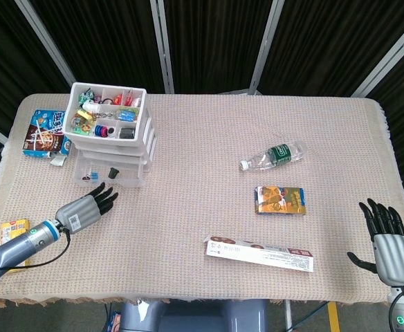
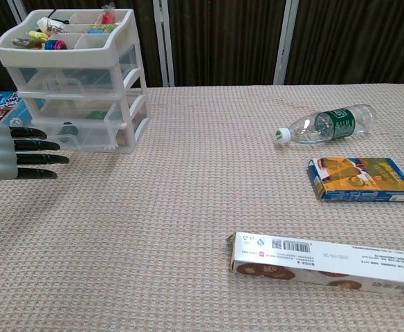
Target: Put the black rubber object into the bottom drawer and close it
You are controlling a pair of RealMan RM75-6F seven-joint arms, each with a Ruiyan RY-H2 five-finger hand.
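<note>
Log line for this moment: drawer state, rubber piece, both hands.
bottom drawer: still open | black rubber object: inside | left hand: open, fingertips at drawer front | right hand: open, idle, table edge
</note>
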